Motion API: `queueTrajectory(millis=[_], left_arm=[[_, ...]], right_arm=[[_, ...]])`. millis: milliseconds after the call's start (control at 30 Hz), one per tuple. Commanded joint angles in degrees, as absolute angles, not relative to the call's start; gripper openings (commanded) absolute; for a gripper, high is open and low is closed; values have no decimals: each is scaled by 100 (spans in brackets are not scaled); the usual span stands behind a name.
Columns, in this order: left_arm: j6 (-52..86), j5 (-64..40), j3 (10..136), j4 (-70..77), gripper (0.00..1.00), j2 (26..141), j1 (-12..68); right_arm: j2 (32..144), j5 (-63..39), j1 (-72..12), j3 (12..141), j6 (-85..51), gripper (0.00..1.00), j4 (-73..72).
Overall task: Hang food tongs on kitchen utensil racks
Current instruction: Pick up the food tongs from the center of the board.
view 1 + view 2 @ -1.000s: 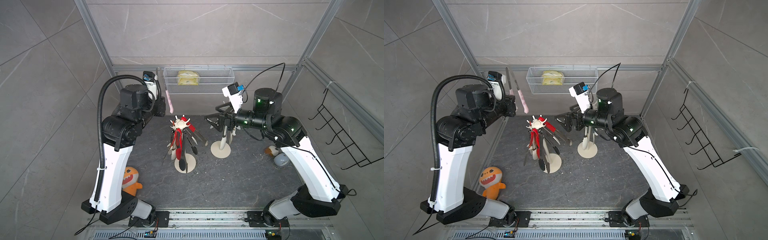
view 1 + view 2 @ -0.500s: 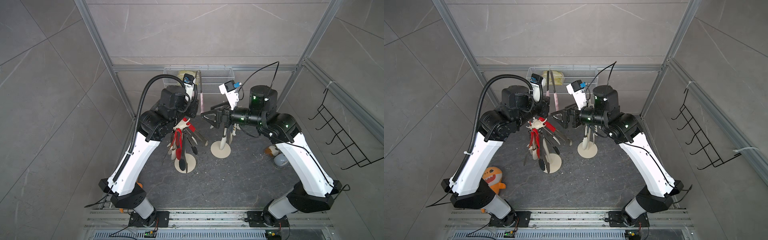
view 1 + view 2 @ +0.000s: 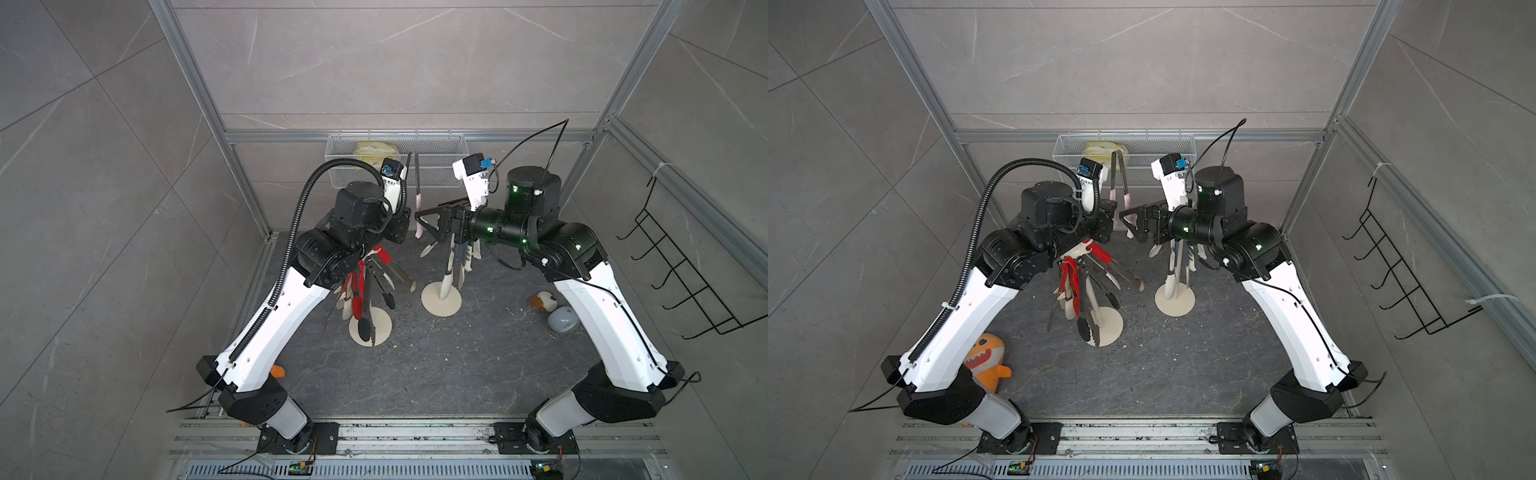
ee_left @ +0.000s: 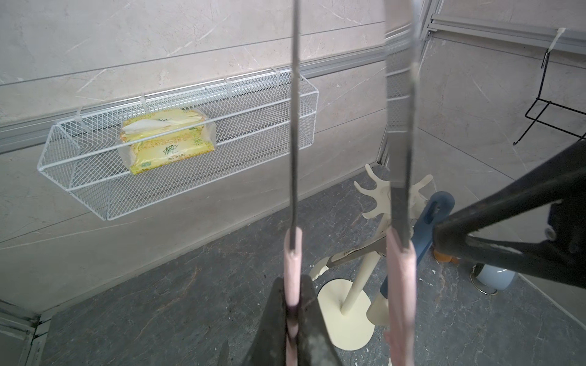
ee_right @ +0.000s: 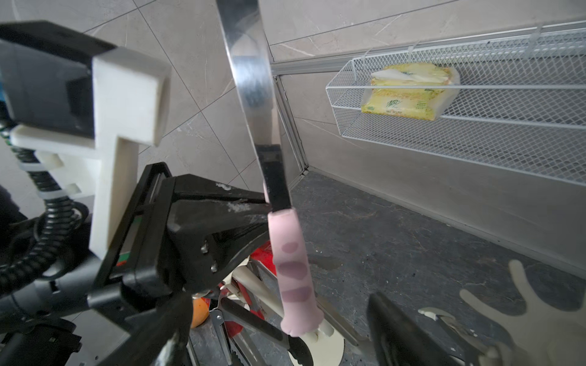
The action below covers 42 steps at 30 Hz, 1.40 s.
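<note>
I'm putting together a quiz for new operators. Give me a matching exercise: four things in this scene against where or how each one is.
1 pink-tipped tongs
2 tissue pack
3 orange toy
4 right pincer

A in the mesh basket
B open
C on the floor
D held by the left pincer

Pairs: 1-D, 2-A, 3-C, 4-B

Those tongs are shiny polished steel with matt pink rubbery tips. The basket is white-coated wire mesh, tissue pack in glossy plastic wrap. Rough dark stone-look table, matt cream rack.
</note>
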State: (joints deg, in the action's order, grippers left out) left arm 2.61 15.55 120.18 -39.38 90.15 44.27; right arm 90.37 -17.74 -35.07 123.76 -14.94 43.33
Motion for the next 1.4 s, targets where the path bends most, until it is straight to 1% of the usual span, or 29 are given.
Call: queueTrajectory(millis=[0,333,567,667,833,967,1133,1200,1367], left_arm=[[416,1346,12055,-3411,0,8727,4451],[548,1151,11980,-3355,0,8722,4456],[584,1109,11877,-3305,0,8701,4465],[580,1122,11832,-3278,0,8684,4465],[583,1120,11692,-3165,0,8632,4474],[580,1158,11612,-3120,0,8605,4482],[580,1164,11516,-3033,1,8587,4483],[579,1142,11492,-3010,1,8577,4491],[580,1150,11350,-2885,1,8509,4500]], right_arm=[[9065,-1752,-3454,12384,-1424,86,4306],[9195,-1740,-3435,12384,-1380,77,4255],[9278,-1711,-3437,12413,-1337,65,4243],[9295,-1688,-3441,12435,-1327,63,4254],[9343,-1698,-3438,12443,-1318,56,4256],[9351,-1720,-3445,12454,-1327,48,4254],[9364,-1729,-3437,12453,-1327,43,4254],[9368,-1749,-3437,12454,-1327,39,4266],[9375,-1764,-3438,12462,-1327,36,4271]])
